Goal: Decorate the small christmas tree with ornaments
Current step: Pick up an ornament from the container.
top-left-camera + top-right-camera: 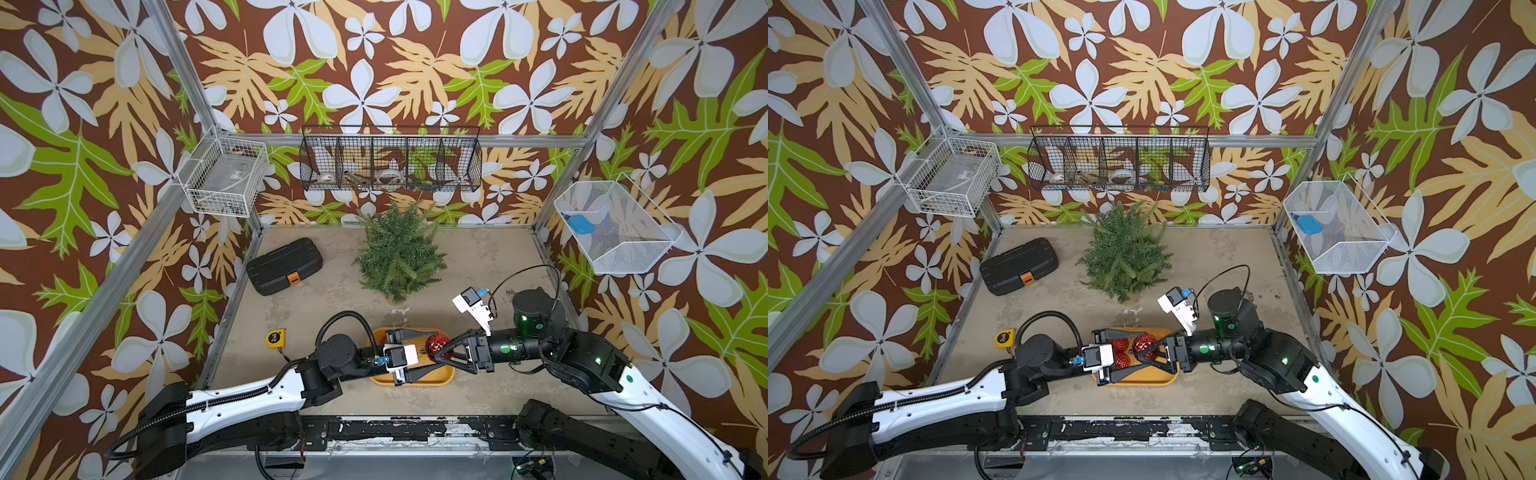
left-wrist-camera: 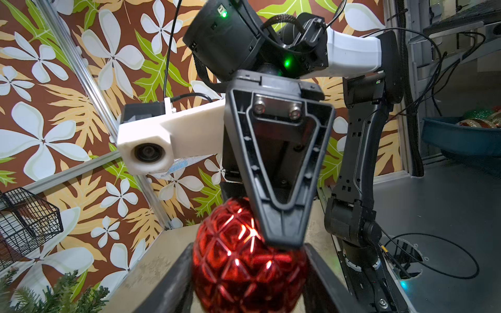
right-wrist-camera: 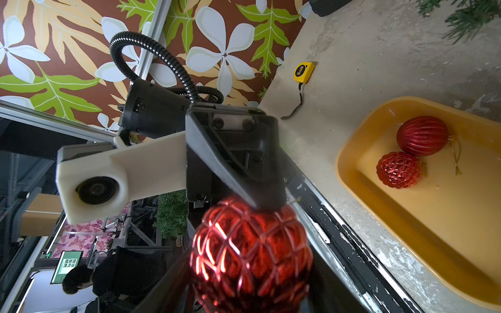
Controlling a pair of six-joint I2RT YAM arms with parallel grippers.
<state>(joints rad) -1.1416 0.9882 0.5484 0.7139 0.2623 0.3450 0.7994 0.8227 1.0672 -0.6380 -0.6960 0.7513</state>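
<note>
The small christmas tree (image 1: 399, 249) stands upright at the back of the table (image 1: 478, 257) in both top views, long axis vertical, tip up, nothing hung on it. In the left wrist view the left gripper (image 2: 249, 260) pinches a faceted bauble (image 2: 244, 279). In the right wrist view the right gripper (image 3: 249, 271) has its jaws either side of that bauble, contact unclear, and two ornaments (image 3: 398, 169) lie in the yellow tray (image 3: 352, 151).

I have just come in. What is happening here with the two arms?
The left gripper holds a faceted red bauble above the yellow tray. The right gripper has its jaws around the same bauble; whether it grips is unclear. A ribbed bauble and a second faceted bauble lie in the tray; the small tree carries no ornament.
</note>
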